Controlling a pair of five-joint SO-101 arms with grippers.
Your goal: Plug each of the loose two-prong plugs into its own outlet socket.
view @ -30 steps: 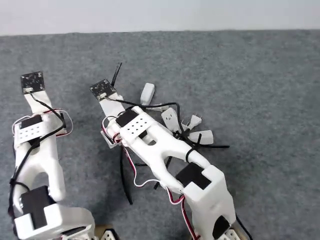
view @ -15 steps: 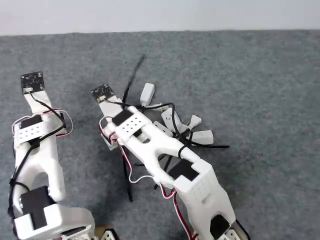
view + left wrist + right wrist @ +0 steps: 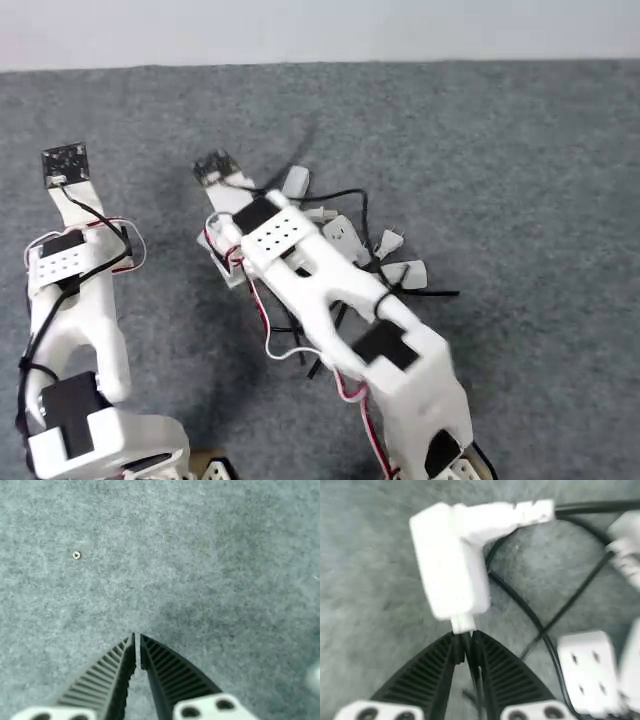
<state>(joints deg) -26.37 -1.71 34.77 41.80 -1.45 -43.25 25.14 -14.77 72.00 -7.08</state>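
Right fingers (image 3: 435, 675) pinching cord (image 3: 468, 653) of white plug (image 3: 451, 565)

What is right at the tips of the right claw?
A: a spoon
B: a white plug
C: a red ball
B: in the right wrist view, the white plug is held by its cord at the tips of the right gripper.
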